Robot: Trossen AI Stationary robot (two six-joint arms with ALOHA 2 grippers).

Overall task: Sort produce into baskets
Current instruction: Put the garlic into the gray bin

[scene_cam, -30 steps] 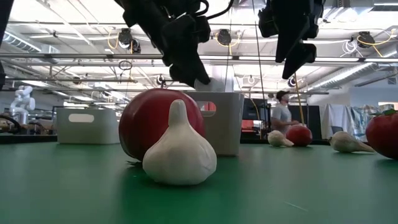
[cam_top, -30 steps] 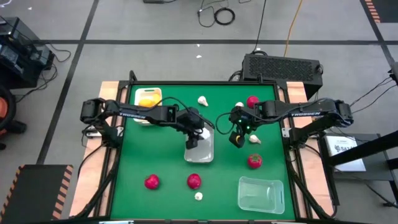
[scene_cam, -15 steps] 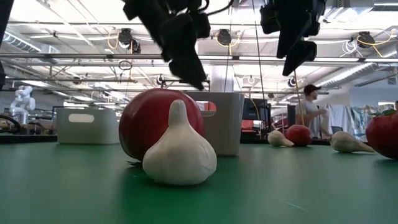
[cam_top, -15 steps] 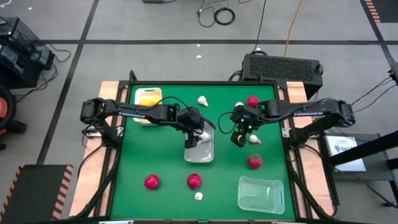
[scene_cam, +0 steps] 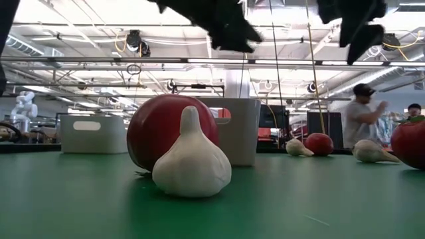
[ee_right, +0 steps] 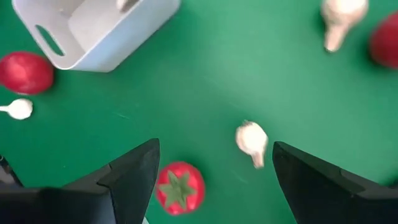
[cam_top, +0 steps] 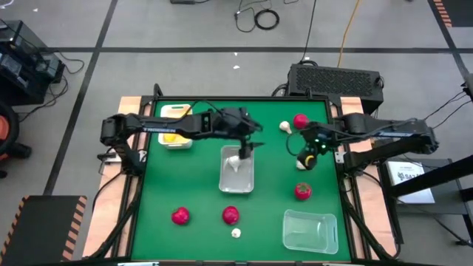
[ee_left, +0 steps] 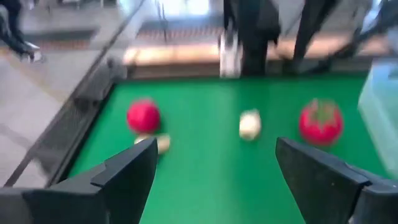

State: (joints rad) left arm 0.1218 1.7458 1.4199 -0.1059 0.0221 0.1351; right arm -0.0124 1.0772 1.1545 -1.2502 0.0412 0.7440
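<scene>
Looking from above, you are seeing the left tool [cam_top: 246, 145] hanging over the far end of the white basket [cam_top: 237, 169], with its fingers [ee_left: 127, 171] standing apart and nothing between them. A garlic bulb [cam_top: 233, 162] is lying inside this basket. The right tool [cam_top: 307, 157] is hovering near the right edge of the green worktop [cam_top: 199, 192], its fingers [ee_right: 134, 171] also apart and empty, above a garlic bulb [ee_right: 251, 139] and a tomato [cam_top: 302, 191]. A basket with yellow lemons [cam_top: 176, 123] is sitting at the far left corner, and a clear basket [cam_top: 310, 230] at the near right. Two tomatoes [cam_top: 180, 216] and one garlic bulb [cam_top: 235, 233] are waiting near the front edge. One tomato [cam_top: 299, 120] and two garlic bulbs [cam_top: 284, 127] are lying at the far side.
</scene>
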